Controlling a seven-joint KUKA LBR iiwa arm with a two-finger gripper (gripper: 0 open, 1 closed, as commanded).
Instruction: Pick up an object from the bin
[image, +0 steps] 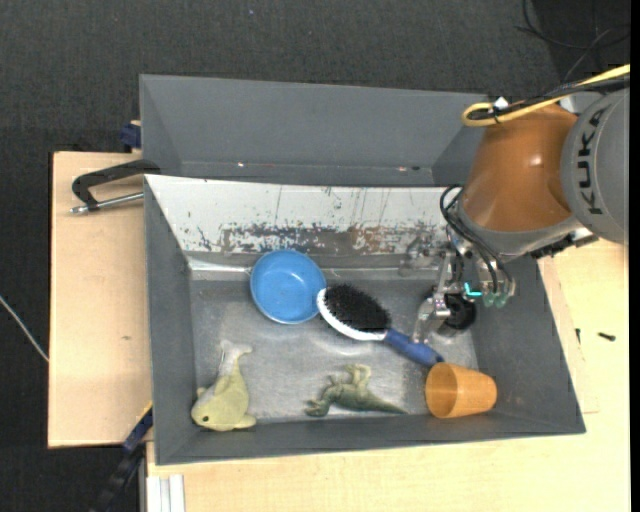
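Pick from the bin, approach stage. The thing nearest the tool is an oval hairbrush (356, 311) with black bristles, a white rim and a blue plastic handle. It lies flat on the floor of the grey metal bin (300, 232), right of the floor's middle, with its handle slanting toward the near right corner. The gripper (442, 320) hangs at the right side of the bin, just above and beside the free end of that handle. Whether it touches the handle cannot be told, nor whether it is spread or closed, and nothing can be seen held in it. Above it the arm's rounded orange wrist cover (515, 172) crosses the bin's far right corner.

Just beyond the handle's tip, in the near right corner, an orange plastic cup (460, 391) lies on its side. A round blue plastic bowl (287, 286) stands upright at the brush head's left, touching it or nearly so, close to the far wall. A green toy lizard (352, 392) lies along the near wall, and a pale yellow-green plush fish (226, 400) lies in the near left corner. Both are well apart from the gripper.

Judged stage: positioning over a candidate, with no lift begun. The next move calls for settling over one thing only, most plausibly the slim handle, with the grip set across its narrow width and kept clear of the cup and the right wall. The handle lies low on the floor, so the descent must go nearly to the metal, and an off-centre grip is likely to let the heavier head swing down.
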